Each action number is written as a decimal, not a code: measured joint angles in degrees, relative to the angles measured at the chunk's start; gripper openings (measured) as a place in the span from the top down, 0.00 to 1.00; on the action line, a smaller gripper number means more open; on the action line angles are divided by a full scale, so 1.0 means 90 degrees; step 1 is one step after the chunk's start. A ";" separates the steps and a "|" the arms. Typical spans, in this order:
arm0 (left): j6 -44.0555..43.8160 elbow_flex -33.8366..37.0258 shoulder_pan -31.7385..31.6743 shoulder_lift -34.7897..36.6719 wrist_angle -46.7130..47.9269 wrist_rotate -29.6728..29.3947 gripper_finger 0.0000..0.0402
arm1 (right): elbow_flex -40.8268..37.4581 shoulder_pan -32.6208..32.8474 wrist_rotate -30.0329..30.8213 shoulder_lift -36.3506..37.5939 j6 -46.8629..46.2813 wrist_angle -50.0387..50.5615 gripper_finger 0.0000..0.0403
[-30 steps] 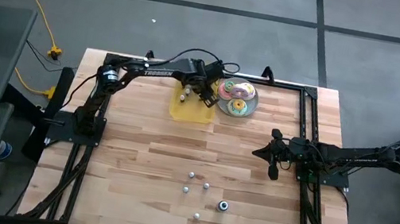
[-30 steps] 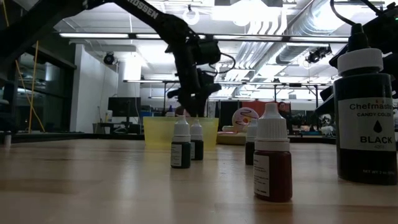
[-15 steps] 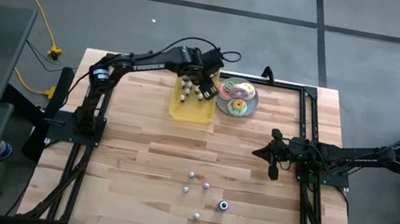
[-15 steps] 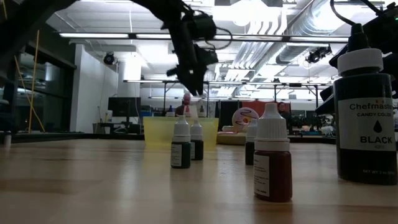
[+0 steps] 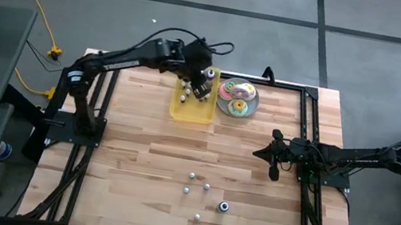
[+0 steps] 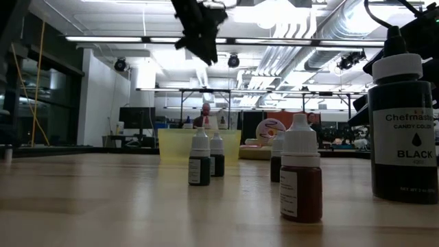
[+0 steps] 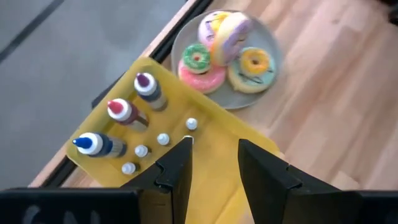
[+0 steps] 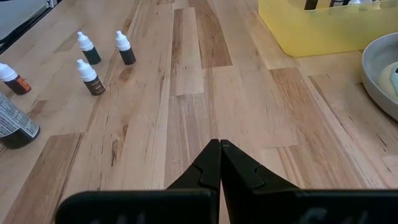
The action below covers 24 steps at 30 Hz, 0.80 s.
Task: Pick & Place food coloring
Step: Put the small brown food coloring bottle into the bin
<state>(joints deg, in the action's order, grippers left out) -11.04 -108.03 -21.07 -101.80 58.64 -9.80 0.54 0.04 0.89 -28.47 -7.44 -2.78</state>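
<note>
Several small food coloring bottles stand upright in the yellow tray (image 7: 205,155), some with purple (image 7: 145,84), red (image 7: 118,110) and blue (image 7: 87,144) caps. Loose white-capped bottles (image 5: 192,177) stand on the table's near middle and also show in the low view (image 6: 199,161) and the right wrist view (image 8: 90,78). A larger black bottle (image 6: 402,123) stands with them. My left gripper (image 7: 214,162) is open and empty, high above the tray (image 5: 192,107). My right gripper (image 8: 219,149) is shut and empty, low over the table's right middle (image 5: 274,158).
A grey plate of frosted doughnuts (image 5: 237,98) sits right of the tray at the far edge and also shows in the left wrist view (image 7: 227,56). Black frame rails run along the table's left, right and far sides. Bare wood lies between the tray and the loose bottles.
My left gripper has risen from just above the yellow tray to well above it, drawing a little toward the table's far left. Some bottles in the tray, hidden under the arm before, now show. My right arm has kept still.
</note>
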 joint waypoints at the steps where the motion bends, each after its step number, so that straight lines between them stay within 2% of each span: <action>1: 0.0065 0.0000 0.0072 0.0079 0.0009 0.0002 0.69 | -0.0001 0.0000 -0.0001 0.0000 0.0000 0.0002 1.00; 4: 0.0323 0.0000 0.0222 0.0267 0.0000 0.0100 0.69 | -0.0002 0.0001 -0.0001 0.0000 0.0000 0.0001 1.00; 14: 0.0868 0.0000 0.0725 0.0384 -0.0078 0.1042 0.69 | -0.0002 -0.0001 0.0000 -0.0002 0.0000 0.0001 1.00; 24: 0.0934 0.0000 0.1843 0.0190 -0.0104 0.0871 0.69 | -0.0001 -0.0001 -0.0001 0.0000 0.0000 0.0001 1.00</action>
<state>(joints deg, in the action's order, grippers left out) -2.63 -108.03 -4.48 -100.09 57.70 -1.96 0.52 0.03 0.87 -28.47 -7.44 -2.76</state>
